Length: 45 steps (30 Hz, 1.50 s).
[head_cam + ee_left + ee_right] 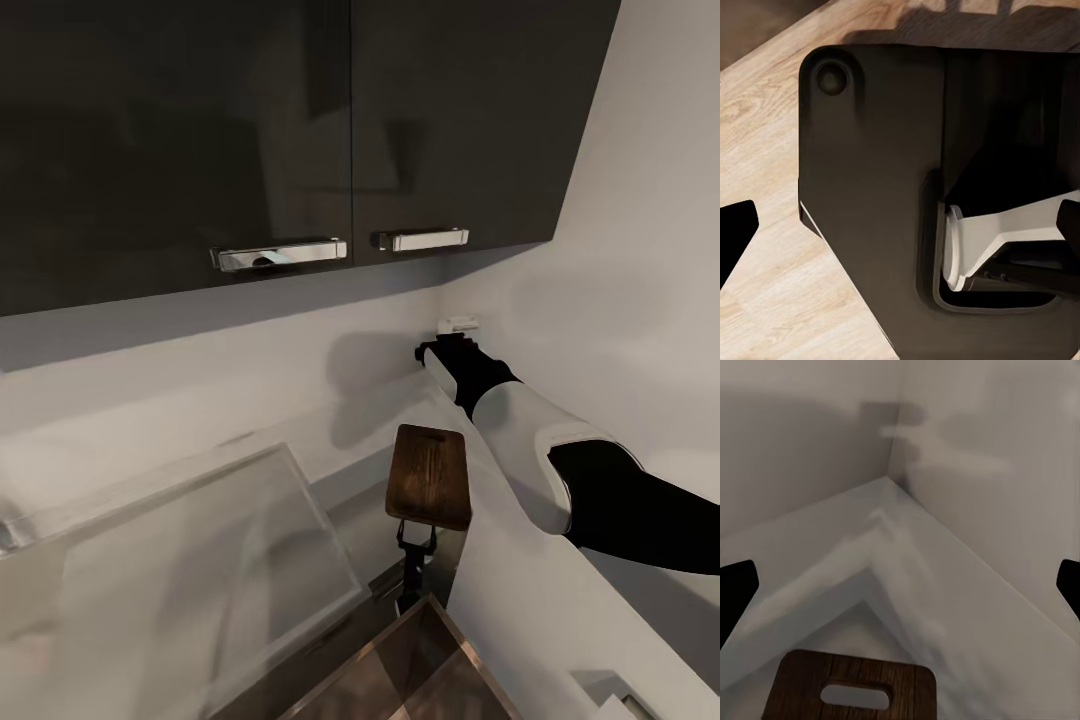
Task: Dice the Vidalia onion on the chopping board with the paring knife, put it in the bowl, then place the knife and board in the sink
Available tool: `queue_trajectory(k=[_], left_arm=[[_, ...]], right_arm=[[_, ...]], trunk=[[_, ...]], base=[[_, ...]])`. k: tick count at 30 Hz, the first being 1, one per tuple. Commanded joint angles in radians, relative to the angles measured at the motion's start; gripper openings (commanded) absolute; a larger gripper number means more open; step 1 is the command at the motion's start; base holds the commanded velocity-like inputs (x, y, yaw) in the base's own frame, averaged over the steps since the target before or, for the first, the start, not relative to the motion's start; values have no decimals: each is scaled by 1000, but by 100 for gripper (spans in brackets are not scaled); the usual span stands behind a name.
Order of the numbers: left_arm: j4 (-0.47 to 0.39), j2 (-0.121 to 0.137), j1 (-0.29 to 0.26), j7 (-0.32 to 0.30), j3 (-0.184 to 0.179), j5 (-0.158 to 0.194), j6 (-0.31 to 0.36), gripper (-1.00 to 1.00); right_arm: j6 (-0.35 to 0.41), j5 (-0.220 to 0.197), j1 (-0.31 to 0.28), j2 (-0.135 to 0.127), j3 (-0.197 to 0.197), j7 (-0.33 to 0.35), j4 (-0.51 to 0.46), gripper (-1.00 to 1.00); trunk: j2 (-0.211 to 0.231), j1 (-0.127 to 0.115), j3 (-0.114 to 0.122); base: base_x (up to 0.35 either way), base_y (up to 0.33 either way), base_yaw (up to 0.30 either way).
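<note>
While the right arm (560,455) reaches cornerward, the chopping board (429,476) lies beneath.

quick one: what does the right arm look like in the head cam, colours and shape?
The right arm is smooth and rounded: a glossy white shell on the forearm between matte black sections at the wrist and the elbow end. The right pincer has black fingertips. No cables or markings visible.

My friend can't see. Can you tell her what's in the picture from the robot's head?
A dark brown wooden chopping board with a slot handle stands near a grey kitchen corner, beside the robot's black-and-white right arm reaching toward the wall. Above hang glossy dark grey cabinets with chrome bar handles.
</note>
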Motion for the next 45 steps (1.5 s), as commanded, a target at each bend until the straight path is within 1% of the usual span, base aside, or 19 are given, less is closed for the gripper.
queue_trajectory(k=[1,11,16,24,26,32,45], left_arm=[[-1,1,0,8,-6,7,-2,100],[12,-1,0,7,-6,7,-2,100],[15,-1,0,7,-6,7,-2,100],[30,-2,0,6,-6,7,-2,100],[32,-2,0,6,-6,7,-2,100],[34,-2,0,6,-6,7,-2,100],[34,-2,0,6,-6,7,-2,100]], right_arm=[[9,-1,-1,0,8,-3,-1,100],[8,0,-1,-2,8,-4,33,100],[6,0,-1,-2,7,-1,65,100],[6,0,-1,-2,7,-3,73,100],[5,0,-1,-7,7,-2,73,100],[5,0,-1,-13,8,-1,74,100],[5,0,-1,-14,7,0,75,100]], trunk=[[-2,1,-2],[-2,1,-2],[-2,1,-4],[-2,1,-16],[-2,1,-19],[-2,1,-28],[-2,1,-49]], base=[[0,1,0],[0,0,0],[0,0,0],[0,0,0],[0,0,0],[0,0,0],[0,0,0]])
